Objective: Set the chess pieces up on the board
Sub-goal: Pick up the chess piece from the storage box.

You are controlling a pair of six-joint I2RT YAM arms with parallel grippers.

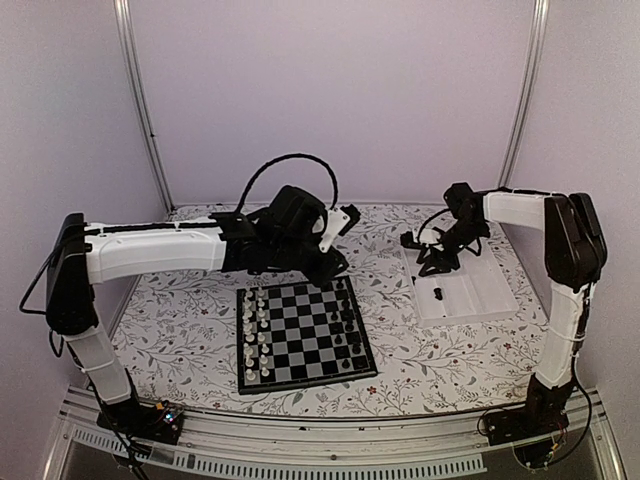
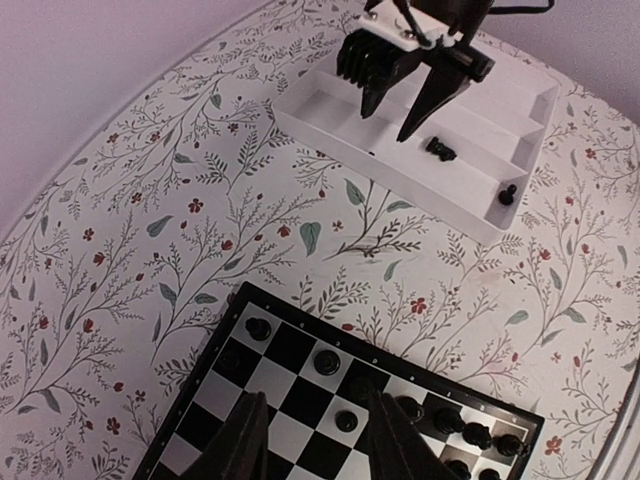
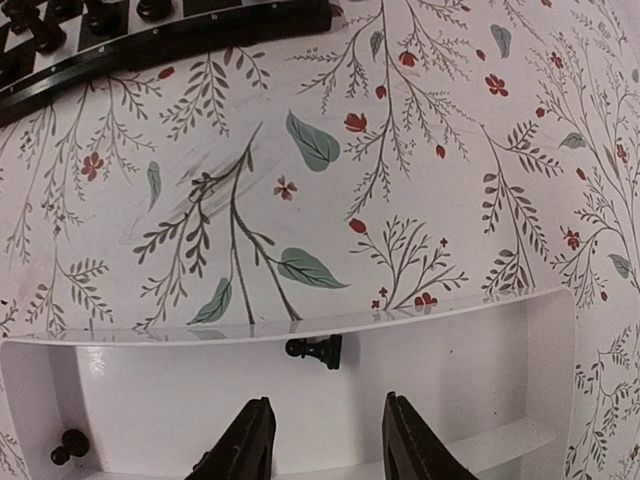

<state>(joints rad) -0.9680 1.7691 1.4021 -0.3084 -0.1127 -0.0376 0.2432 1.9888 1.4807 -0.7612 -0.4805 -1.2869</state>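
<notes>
**A:** Since the overhead camera comes first, where does everything sit?

**B:** The board (image 1: 305, 335) lies in the middle of the desk (image 1: 180, 330). White pieces (image 1: 255, 335) line its left side and black pieces (image 1: 348, 325) its right. The left tool (image 1: 335, 268) hangs over the board's far edge. The right tool (image 1: 437, 262) hangs above the white tray (image 1: 480, 295).

**A:** And the left wrist camera?

**B:** The left tool's fingers (image 2: 245, 445) stand apart over the board's black side, clamped on nothing. Beyond them, the right tool points down into the tray with its prongs apart. Three black pieces remain there, one mostly hidden behind the near wall, one near its tips and one in the end compartment.

**A:** The right wrist camera?

**B:** Its fingers (image 3: 245, 445) are apart and empty. A lying piece (image 3: 313, 350) rests on its side just ahead of them, against the tray's wall. A corner piece (image 3: 68, 445) sits at the far left.

**A:** How should this step be done?

**B:** I judge the step to be picking up the lying piece. It sits close to the wall, so bring the fingers down astride its narrow middle, with the far finger clear of the wall. Close gently so the piece doesn't squirt away. Lift it straight up before crossing to the board. The left tool would do best to stay away from the open black squares so the arms don't meet.
</notes>
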